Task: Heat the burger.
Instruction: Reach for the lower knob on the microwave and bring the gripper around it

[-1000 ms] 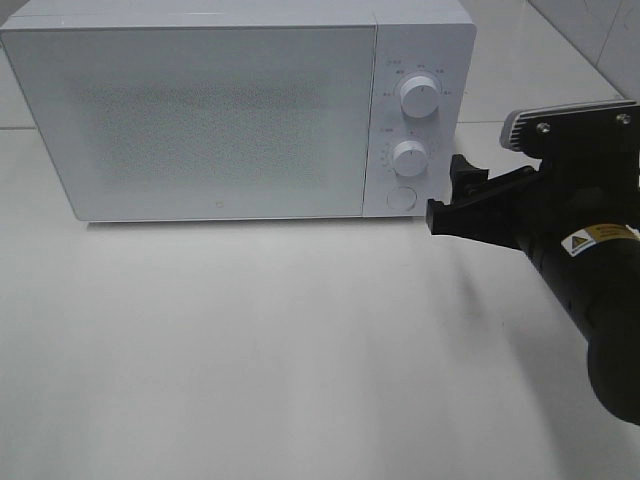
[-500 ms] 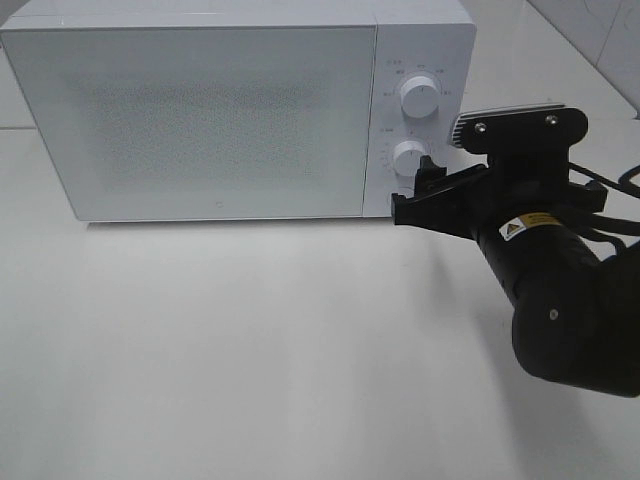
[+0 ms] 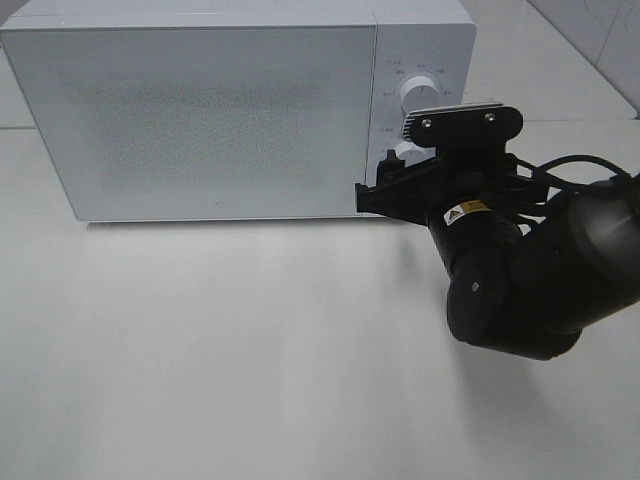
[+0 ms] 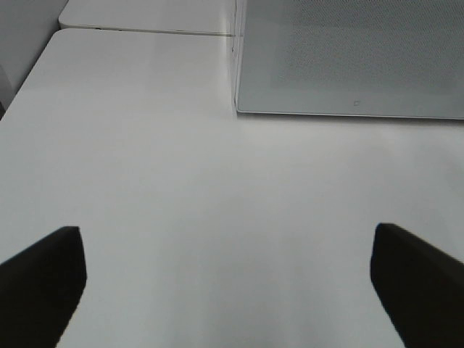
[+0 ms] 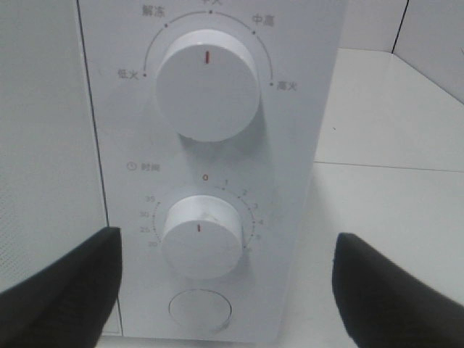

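Left jaws and right jaws gape empty; closing off-centre on the timer knob (image 5: 201,243) (burger unseen) could slip.

burger: out of sight in all three of my views.
look, pose, place: I cannot tell.

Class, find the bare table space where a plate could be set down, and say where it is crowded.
Bare: the table in front of the microwave door, left of the right arm. Crowded: by the dials, where the right gripper stands with open fingers.
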You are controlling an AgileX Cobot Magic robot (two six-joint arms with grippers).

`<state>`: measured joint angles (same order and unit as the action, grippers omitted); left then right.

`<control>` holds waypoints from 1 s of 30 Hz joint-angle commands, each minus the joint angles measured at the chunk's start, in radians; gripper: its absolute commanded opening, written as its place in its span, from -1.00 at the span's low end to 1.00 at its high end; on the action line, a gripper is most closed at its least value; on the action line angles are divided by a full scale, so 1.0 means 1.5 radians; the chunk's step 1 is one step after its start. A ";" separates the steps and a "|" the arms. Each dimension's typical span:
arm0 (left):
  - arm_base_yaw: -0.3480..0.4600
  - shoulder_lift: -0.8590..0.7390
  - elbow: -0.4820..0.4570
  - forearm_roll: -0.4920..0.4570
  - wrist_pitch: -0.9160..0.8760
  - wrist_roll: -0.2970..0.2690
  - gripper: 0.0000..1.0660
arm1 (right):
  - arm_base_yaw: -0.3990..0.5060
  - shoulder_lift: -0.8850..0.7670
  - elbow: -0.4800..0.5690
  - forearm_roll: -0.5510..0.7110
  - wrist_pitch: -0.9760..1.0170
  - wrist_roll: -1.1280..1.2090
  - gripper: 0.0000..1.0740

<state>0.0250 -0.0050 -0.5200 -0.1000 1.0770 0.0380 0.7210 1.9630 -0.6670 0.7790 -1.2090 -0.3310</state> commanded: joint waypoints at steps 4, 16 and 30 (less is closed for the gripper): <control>-0.001 -0.011 0.001 0.000 -0.005 -0.002 0.88 | -0.025 0.025 -0.037 -0.025 0.016 0.007 0.40; -0.001 -0.011 0.001 0.000 -0.005 -0.002 0.88 | -0.039 0.067 -0.082 -0.051 0.033 0.012 0.40; -0.001 -0.011 0.001 0.000 -0.005 -0.002 0.88 | -0.054 0.075 -0.092 -0.075 0.043 0.024 0.40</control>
<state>0.0250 -0.0050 -0.5200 -0.1000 1.0770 0.0380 0.6420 2.0790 -0.7960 0.6850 -1.1470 -0.3060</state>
